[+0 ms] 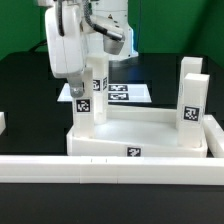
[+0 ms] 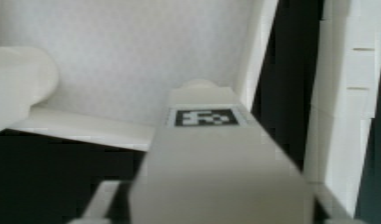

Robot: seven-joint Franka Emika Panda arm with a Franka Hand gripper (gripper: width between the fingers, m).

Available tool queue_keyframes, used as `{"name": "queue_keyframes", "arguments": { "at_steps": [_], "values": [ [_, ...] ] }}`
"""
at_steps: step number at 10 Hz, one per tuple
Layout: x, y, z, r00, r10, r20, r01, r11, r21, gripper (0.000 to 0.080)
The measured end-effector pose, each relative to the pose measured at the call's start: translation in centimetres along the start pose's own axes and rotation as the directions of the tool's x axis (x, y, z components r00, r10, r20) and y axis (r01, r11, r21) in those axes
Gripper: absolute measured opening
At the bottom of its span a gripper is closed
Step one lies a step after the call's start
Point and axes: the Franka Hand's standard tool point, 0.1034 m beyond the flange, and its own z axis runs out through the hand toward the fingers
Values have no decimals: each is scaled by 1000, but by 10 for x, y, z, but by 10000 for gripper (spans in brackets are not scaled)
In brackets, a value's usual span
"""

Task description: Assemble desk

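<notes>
White desk top [image 1: 140, 135] near the bench's front edge behind a long rail [image 1: 110, 168], gripper [image 1: 88, 72] directly above its front corner, clamped on an upright tagged leg [image 1: 87, 97], second leg [image 1: 192, 95] standing opposite

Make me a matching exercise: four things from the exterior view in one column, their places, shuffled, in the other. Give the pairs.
Things:
1. leg in the hand
2. standing leg
3. marker board
4. long rail

Places:
A. flat on the table behind the desk top
B. across the front
C. desk top's corner on the exterior view's left
D. desk top's corner on the exterior view's right

Pairs: 1-C, 2-D, 3-A, 4-B
</notes>
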Motion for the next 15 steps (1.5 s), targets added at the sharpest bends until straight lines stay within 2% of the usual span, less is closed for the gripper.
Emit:
{"name": "queue_keyframes", "arguments": {
  "at_steps": [1,2,3,8,9,12,15],
  "values": [
    [0,0,0,999,-37,0,37,999,0,503],
    [-1,2,1,997,-71,3,71,997,-12,503],
    [-2,2,1,989,-145,-1,145,989,-16,617],
    [-2,2,1,868,-497,1,497,868,-20,649],
    [-3,2,1,818,-575,-3,575,818,-30,649],
    [-3,1,0,575,-818,-3,816,574,-64,649],
    [-5,0,1,356,-934,2,932,355,-68,649]
  ]
}}
